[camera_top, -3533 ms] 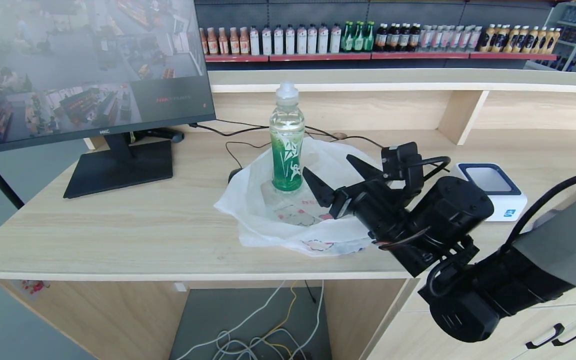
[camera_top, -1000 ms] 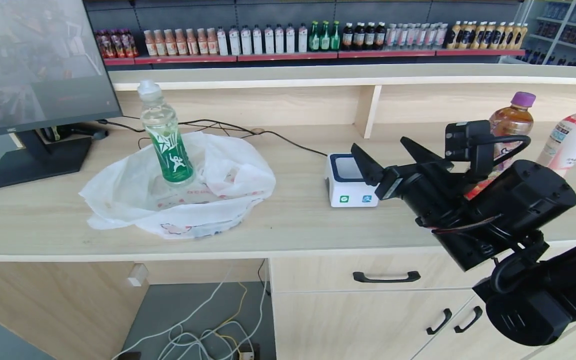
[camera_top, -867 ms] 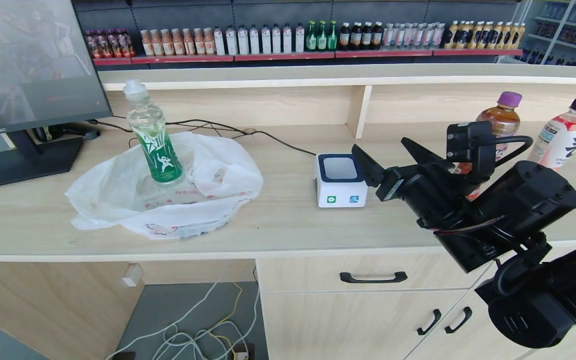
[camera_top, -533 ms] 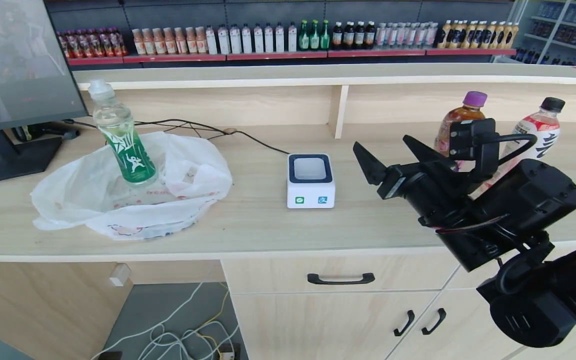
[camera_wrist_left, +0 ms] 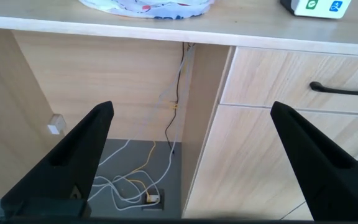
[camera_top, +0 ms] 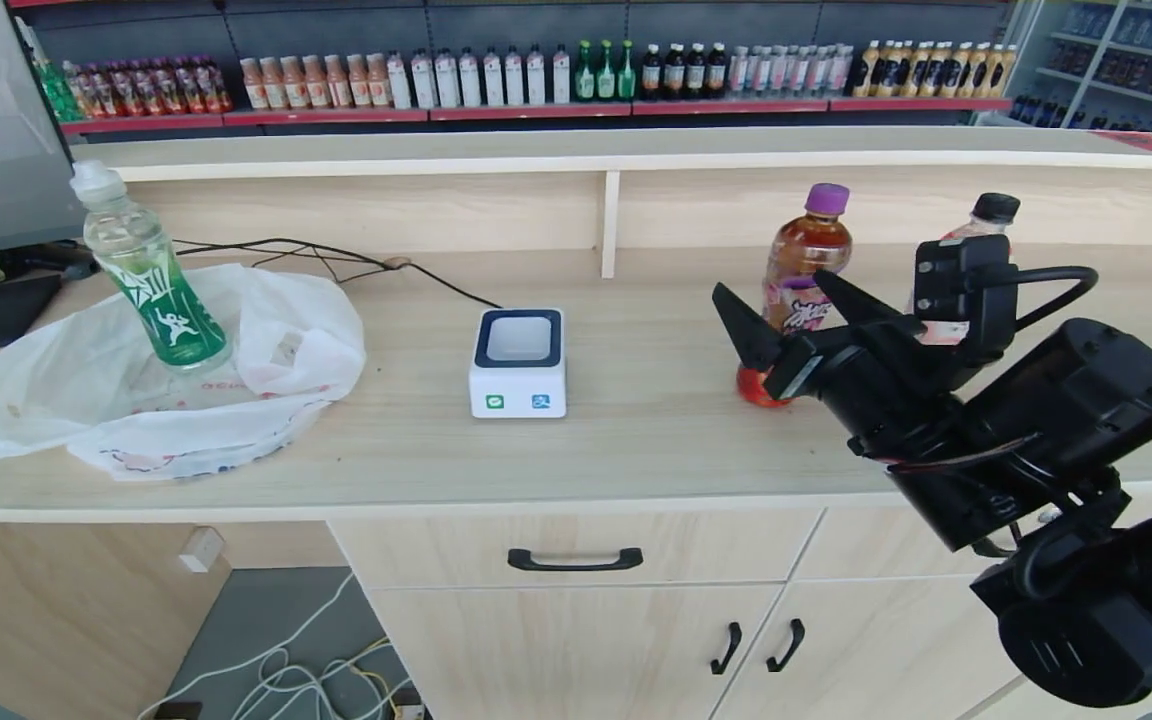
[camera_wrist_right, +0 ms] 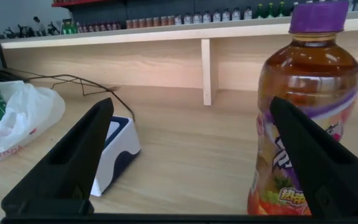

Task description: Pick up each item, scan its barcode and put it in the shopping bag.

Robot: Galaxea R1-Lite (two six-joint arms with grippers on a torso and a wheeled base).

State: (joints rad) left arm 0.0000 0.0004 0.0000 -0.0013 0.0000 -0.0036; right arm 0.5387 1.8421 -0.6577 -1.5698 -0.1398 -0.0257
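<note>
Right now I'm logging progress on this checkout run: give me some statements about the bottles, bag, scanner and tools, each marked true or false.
1. The clear bottle with a green label stands in the white plastic shopping bag. True.
2. The right tool is shut on the purple-capped brown bottle. False: it is open and empty, and that bottle stands on the light wooden counter.
3. The white box scanner with a dark blue rim sits between the bag and the purple-capped bottle. True.
4. The black-capped bottle lies in the bag. False: it stands on the counter, to the right of the purple-capped one.
5. The left tool holds a bottle. False: it is open and empty.
</note>
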